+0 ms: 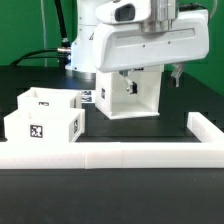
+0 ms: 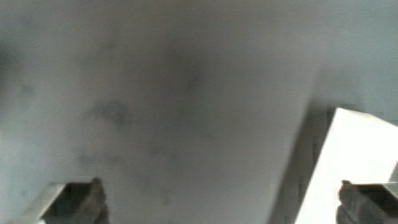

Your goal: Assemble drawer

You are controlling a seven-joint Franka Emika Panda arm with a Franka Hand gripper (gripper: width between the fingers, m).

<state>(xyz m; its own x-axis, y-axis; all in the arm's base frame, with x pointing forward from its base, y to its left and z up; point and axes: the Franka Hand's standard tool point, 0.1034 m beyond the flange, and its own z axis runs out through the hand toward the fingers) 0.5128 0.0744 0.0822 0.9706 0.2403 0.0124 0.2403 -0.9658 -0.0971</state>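
The drawer's white casing (image 1: 128, 98) stands upright at the middle of the black table, with a tag on its side. Two small white trays (image 1: 46, 99) (image 1: 44, 126) sit side by side at the exterior view's left; the nearer one shows a tag. My gripper (image 1: 151, 78) hangs low right at the casing's top, partly hidden by the arm. In the wrist view the gripper (image 2: 217, 202) is open, with its dark fingertips (image 2: 75, 202) far apart and nothing between them. A blurred grey surface fills that view, with a white edge (image 2: 365, 145) by one fingertip.
A long white L-shaped rail (image 1: 110, 155) runs along the table's front and turns back at the exterior view's right (image 1: 206, 126). The arm's white body (image 1: 130, 40) looms over the casing. Black cables lie at the back left.
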